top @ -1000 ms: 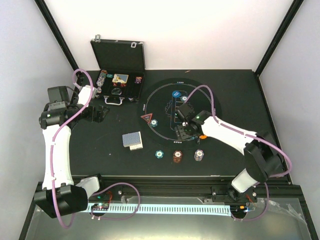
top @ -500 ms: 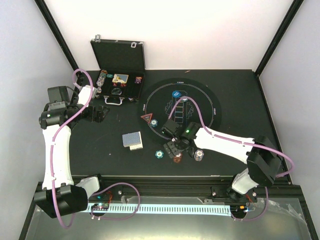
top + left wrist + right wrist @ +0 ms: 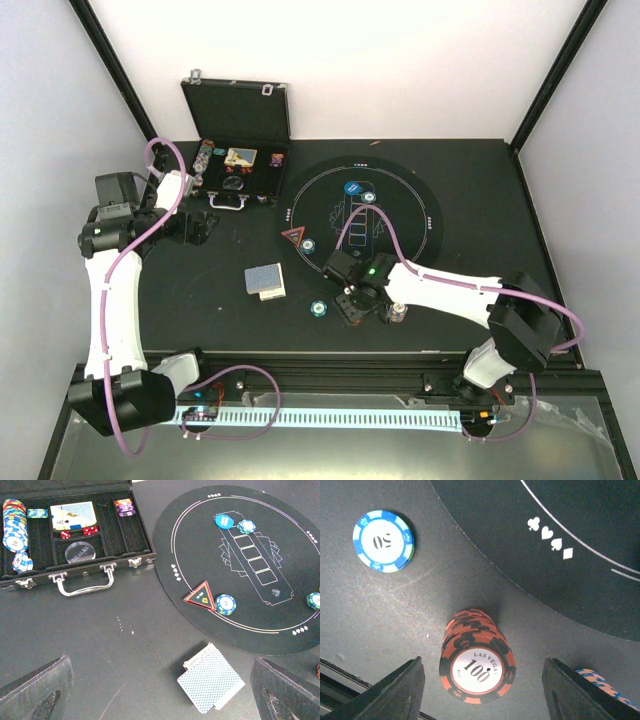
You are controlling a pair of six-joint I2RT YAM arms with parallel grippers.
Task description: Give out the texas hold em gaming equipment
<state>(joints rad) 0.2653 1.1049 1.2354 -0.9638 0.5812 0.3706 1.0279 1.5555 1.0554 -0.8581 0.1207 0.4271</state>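
Note:
A stack of red-brown and black chips (image 3: 477, 665) stands on the table just off the mat's near edge. My right gripper (image 3: 485, 695) is open and straddles it, with a gap on both sides; from above, the right gripper (image 3: 355, 305) covers the stack. A teal chip (image 3: 383, 541) lies to its left and a white and blue stack (image 3: 398, 313) to its right. The blue-backed card deck (image 3: 211, 685) lies on the table clear of my open left gripper (image 3: 160, 700). A red triangle marker (image 3: 200, 596) and a chip (image 3: 225, 604) sit on the mat's left rim.
The open black case (image 3: 238, 150) with chips and cards stands at the back left. The round black mat (image 3: 400, 215) carries a blue disc (image 3: 352, 187) and a teal chip (image 3: 369, 197) near its far side. The table's front edge is close behind the chip row.
The right arm swung off the mat toward the near left and came down over the red-brown stack, its jaws narrowing a little. The left arm has not moved.

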